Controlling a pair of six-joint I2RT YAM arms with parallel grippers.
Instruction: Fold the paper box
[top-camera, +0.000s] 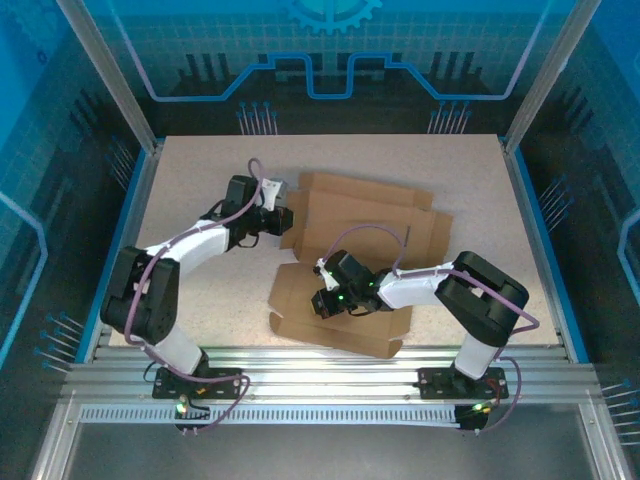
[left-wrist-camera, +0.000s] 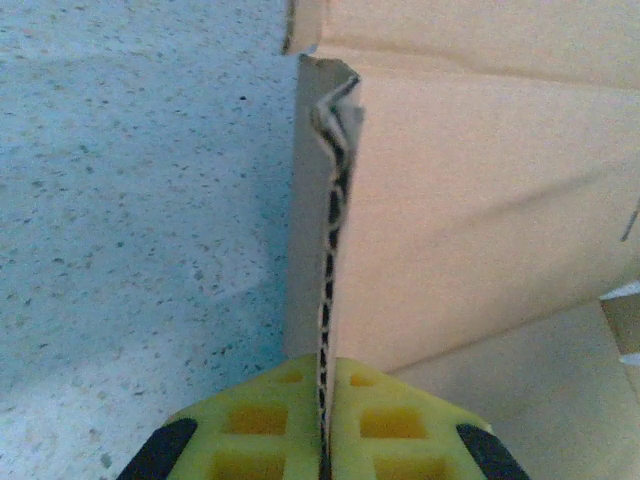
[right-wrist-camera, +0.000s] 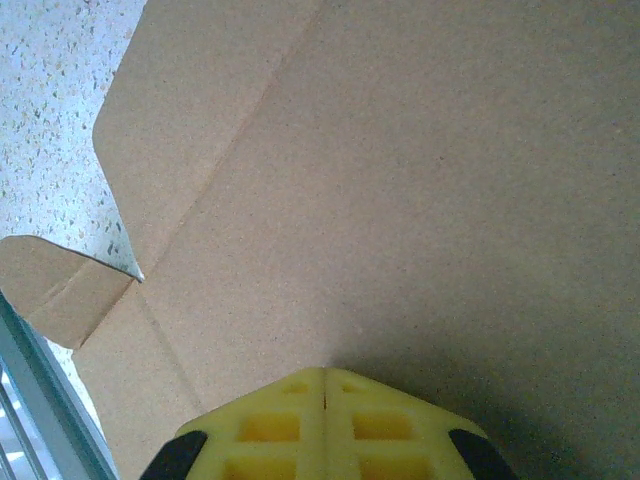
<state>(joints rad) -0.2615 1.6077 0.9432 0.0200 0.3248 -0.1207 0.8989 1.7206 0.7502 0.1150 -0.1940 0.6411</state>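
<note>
- Barely begun, by the look of it: the box (top-camera: 350, 205) lies spread out mostly flat in the middle of the worktop (top-camera: 200, 170), with its panels and tabs open.
- One flap (left-wrist-camera: 335, 230) at the box's left edge stands upright. That is not the only fold I can make out.
- Left to do, as I judge it: raise the walls, tuck the tabs into the slots and close the lid, which is nearly the whole job.
- The left end effector (left-wrist-camera: 325, 420) is pinched shut on that flap. The corrugated edge runs straight up between its yellow fingers.
- The left arm reaches forward and inward from its base, elbow bent, with the wrist at the far-left corner of the box.
- The right end effector (right-wrist-camera: 325, 390) is fully closed with nothing between its fingers. It points at the broad near panel, close above it.
- I cannot tell whether it presses on the cardboard or hovers just off it.
- The right arm folds back across its own front, forearm low and pointing left, with the wrist over the near half of the box.
</note>
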